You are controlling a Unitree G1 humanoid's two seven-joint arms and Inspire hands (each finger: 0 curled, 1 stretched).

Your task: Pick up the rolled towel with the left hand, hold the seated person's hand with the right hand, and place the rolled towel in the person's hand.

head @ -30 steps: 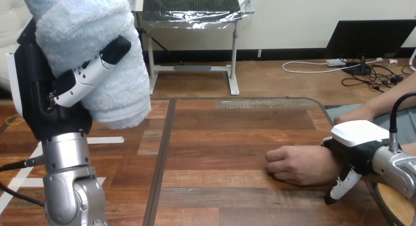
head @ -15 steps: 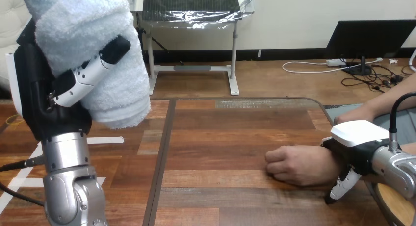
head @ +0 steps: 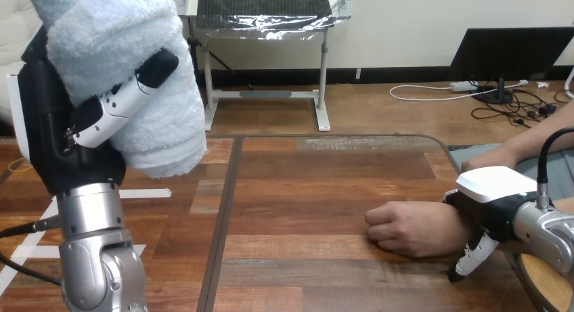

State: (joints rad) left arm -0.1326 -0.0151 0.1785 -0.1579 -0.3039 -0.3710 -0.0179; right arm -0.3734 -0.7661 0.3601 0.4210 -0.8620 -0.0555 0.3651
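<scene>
The rolled towel [head: 128, 61], pale blue and thick, is held high over the tabletop [head: 325, 190], well to the left of the person's hand [head: 409, 227] and far above it. It is clasped by the left robot hand [head: 51, 129], whose fingers [head: 112, 109] are curled round the front of the roll. The silver forearm is raised upright from the near edge.

The person's hand is laid on the planks as a loose fist, knuckles turned left. Just to its right, the person's wrist [head: 457, 224] is covered by the right robot hand [head: 491, 210], whose fingers [head: 470, 258] are bent down over the wrist's near side, their tips close to the wood.

Left of the person's hand, a broad stretch of open planks is seen, crossed by a dark seam [head: 227, 210] running from near to far. Farther left, white tape strips [head: 152, 193] are stuck flat. Behind the person's hand, the tabletop's far edge [head: 338, 137] is rounded off at its right corner. A second forearm of the person [head: 521, 146] is rested behind and to the right of the person's hand.
</scene>
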